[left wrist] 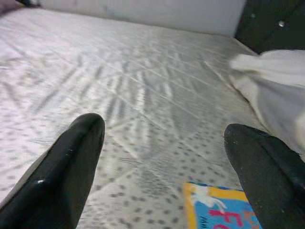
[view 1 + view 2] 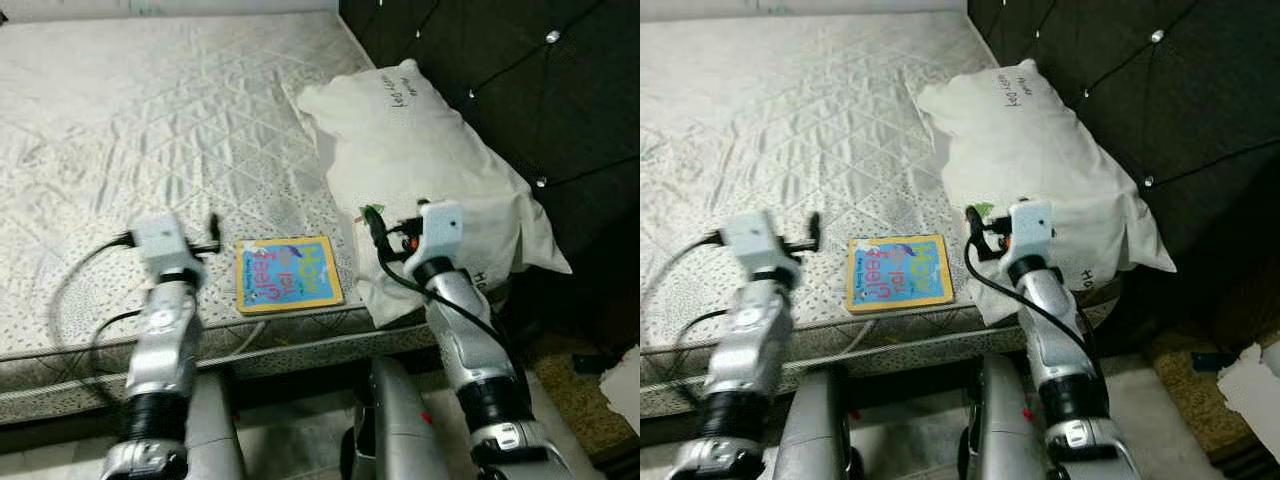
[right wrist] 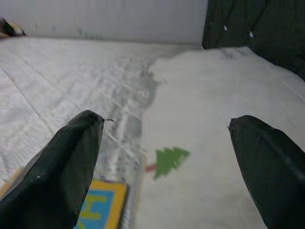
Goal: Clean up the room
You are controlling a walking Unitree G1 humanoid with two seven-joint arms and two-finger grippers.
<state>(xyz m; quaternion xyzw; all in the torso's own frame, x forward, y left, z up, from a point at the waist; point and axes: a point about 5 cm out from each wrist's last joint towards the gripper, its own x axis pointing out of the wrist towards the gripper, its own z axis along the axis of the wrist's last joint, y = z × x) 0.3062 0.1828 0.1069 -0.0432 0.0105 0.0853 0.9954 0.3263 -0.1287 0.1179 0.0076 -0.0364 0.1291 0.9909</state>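
A blue and yellow children's book [image 2: 288, 274] lies flat on the bare mattress [image 2: 150, 120], close to its front edge. To its right a white pillow [image 2: 420, 170] rests against the headboard, with a small green tree print [image 3: 169, 160] on its near end. My left gripper [image 2: 213, 232] hovers just left of the book, open, with nothing between its fingers [image 1: 71, 157]; the book's corner [image 1: 224, 212] shows below them. My right gripper [image 2: 375, 226] is open over the pillow's near left edge, just right of the book.
A dark tufted headboard [image 2: 520, 80] rises along the right side of the bed. On the floor at the right lie a white sheet of paper [image 2: 622, 385] and a small dark object [image 2: 590, 362]. The quilted mattress stretches far to the left.
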